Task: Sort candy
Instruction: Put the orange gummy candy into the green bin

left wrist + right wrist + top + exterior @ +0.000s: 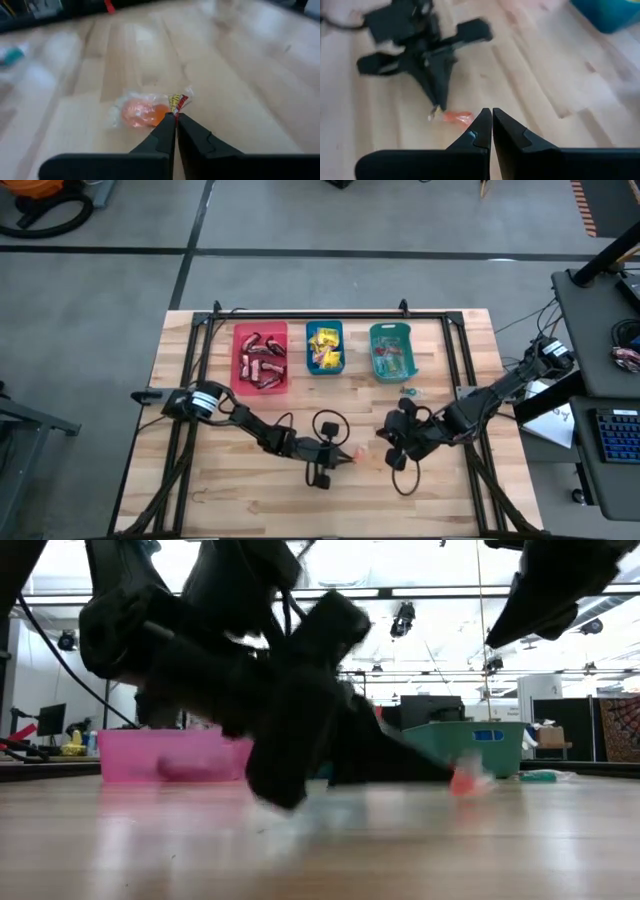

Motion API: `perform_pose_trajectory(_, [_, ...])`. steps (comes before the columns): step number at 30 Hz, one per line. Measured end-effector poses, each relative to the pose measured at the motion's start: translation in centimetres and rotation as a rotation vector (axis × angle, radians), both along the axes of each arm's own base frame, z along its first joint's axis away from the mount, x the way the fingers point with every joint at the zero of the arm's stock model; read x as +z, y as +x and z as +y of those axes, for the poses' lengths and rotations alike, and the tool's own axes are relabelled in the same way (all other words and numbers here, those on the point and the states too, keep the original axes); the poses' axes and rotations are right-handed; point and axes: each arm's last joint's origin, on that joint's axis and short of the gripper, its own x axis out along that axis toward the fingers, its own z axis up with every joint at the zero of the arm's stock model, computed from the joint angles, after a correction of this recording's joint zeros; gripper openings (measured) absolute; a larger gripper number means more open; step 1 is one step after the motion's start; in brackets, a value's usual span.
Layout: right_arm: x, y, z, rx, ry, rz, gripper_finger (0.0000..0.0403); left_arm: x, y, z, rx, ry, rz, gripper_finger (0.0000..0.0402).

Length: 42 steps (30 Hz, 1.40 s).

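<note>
My left claw (345,456) sits low over the middle of the desk (240,500), fingers together, tips at the twisted end of an orange wrapped candy (145,111); whether they pinch the wrapper I cannot tell. My right claw (392,452) is near, on the other side of the candy, fingers together, holding nothing.

The candy lies on bare wood between the two claws, well clear of every desk edge. Open planks spread toward the near edge and to both sides. A black frame rail (310,311) runs along the far edge and down the sides.

Along the far side stand three bins in a row: pink bin (239,385) with dark red bars, blue bin (310,350) with yellow packets, teal bin (377,335) with small pieces. A teal piece (408,391) lies loose just in front of the teal bin.

Surface: pale wooden planks. Beyond: grey floor, a second desk with a keyboard (620,435) to the right.

The candy's long axis runs roughly from claw to claw, with the printed twist end toward my left claw.
</note>
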Motion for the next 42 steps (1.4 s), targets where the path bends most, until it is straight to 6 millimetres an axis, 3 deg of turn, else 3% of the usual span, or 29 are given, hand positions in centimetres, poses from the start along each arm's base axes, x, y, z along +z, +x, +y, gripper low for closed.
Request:
perform_pose_trajectory(9, [-2.2, -0.7, 2.0, 0.29, -0.198, -0.118, 0.0009, 4.7, -1.1, 1.1, 0.002, 0.001, -0.142, 0.0])
perform_pose_trajectory(17, [-3.4, 0.5, 2.7, 0.365, -0.411, -0.086, 0.0024, 5.5, -1.2, 1.4, 0.004, -0.015, -0.151, 0.0])
perform_pose_trajectory(21, [-4.2, 1.3, 3.2, 0.393, -0.445, -0.048, 0.0062, 5.5, -1.2, 1.4, 0.005, -0.019, -0.151, 0.0])
perform_pose_trajectory(29, [-6.0, 2.6, 3.8, 0.337, -0.535, 0.004, 0.0194, 5.5, -1.1, 1.6, 0.012, -0.027, -0.152, 0.0])
perform_pose_trajectory(33, [-6.2, 3.6, 4.1, 0.33, -0.561, 0.009, 0.0231, 5.5, -1.1, 1.7, 0.018, -0.041, -0.152, 0.0])
perform_pose_trajectory(37, [-6.3, 4.2, 4.5, 0.353, -0.583, 0.021, 0.0226, 5.5, -1.1, 1.7, 0.02, -0.042, -0.152, 0.0])
perform_pose_trajectory(42, [-5.9, 4.6, 4.8, 0.359, -0.583, 0.018, 0.015, 5.5, -1.1, 1.8, 0.028, -0.043, -0.152, 0.0])
